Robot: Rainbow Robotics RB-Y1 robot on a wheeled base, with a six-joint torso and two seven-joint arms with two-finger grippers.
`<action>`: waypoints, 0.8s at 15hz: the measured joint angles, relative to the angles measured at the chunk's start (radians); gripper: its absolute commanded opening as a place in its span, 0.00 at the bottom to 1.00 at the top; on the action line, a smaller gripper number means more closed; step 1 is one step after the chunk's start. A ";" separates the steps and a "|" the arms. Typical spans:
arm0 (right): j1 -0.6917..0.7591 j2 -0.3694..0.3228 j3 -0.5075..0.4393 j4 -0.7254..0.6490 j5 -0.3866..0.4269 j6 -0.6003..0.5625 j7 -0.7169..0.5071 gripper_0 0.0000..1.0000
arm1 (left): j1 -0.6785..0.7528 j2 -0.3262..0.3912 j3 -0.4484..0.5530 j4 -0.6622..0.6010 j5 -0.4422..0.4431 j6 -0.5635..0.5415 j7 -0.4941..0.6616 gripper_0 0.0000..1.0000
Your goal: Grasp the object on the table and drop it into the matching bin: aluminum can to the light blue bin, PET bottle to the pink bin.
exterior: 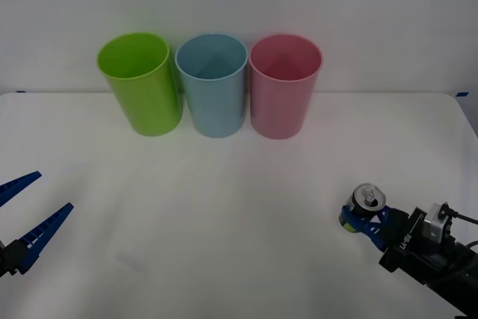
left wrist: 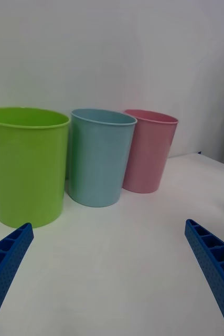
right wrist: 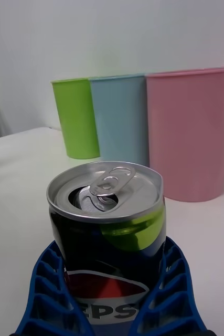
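White desk [exterior: 239, 207] carries three bins in a row at its far side, lime green bin [exterior: 140, 82], light blue bin [exterior: 213, 84], pink bin [exterior: 284, 85], well beyond the right hand [exterior: 367, 223], which pinches the upright can [exterior: 366, 205] between both fingers; left hand [exterior: 30, 218] waits spread, holding nothing.

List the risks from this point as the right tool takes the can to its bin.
1. The right tool grips the aluminum can low on its body, so it may tip or slip when lifted.
2. The light blue bin stands tight between the lime green bin and the pink bin; a slightly off drop could land wrong.
3. The can is open, so leftover liquid may spill.
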 measured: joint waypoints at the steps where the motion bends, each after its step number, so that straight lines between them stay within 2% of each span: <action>1: 0.004 -0.002 0.000 -0.030 0.000 0.002 -0.032 0.00 | 0.000 0.000 0.000 0.000 0.000 0.000 0.000 1.00; 9: -0.018 -0.031 0.000 -0.266 0.001 0.025 -0.300 0.00 | 0.000 0.000 0.000 0.000 0.000 0.000 0.000 1.00; 12: -0.066 -0.041 0.000 -0.294 0.002 0.033 -0.321 0.00 | 0.000 0.000 0.000 0.000 0.000 0.000 0.000 1.00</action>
